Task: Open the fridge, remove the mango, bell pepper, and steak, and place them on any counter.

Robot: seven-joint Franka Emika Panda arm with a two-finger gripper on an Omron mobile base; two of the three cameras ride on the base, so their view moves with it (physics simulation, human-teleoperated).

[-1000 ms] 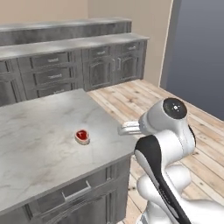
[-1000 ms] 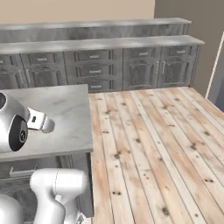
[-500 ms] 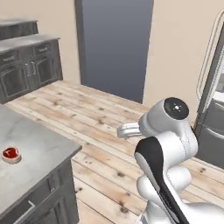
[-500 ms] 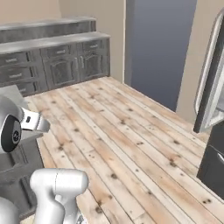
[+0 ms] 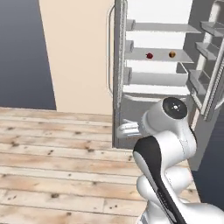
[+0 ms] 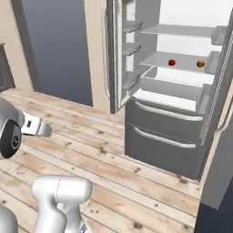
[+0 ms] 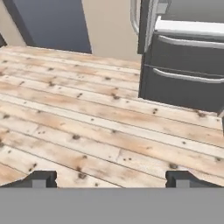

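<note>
The gripper (image 7: pixel 111 178) has its two dark finger tips set wide apart, one near each lower corner of the hand view, with nothing between them and nothing touching either one. It points down over bare wooden floor (image 7: pixel 78 127), well short of the fridge (image 7: pixel 183 78), whose two dark drawer fronts with pale curved handles lie ahead and to the right in that view. In the left base view the hand (image 5: pixel 127 129) sticks out to the left of the white arm, level with the lower edge of the open left door (image 5: pixel 118 74). The fridge (image 6: pixel 173 113) stands with both upper doors swung open, showing a white inside with several shelves. On the middle shelf (image 6: pixel 182 61) sit two small rounded things, apart from each other: a dark red one (image 6: pixel 171 62) toward the left and the orange-yellow mango (image 6: pixel 200 64) toward the right, near the right door's bins. The same pair shows in the left base view, the red one (image 5: pixel 149 55) and the mango (image 5: pixel 172 54) side by side on that shelf. What the red thing is cannot be told at this size.
</note>
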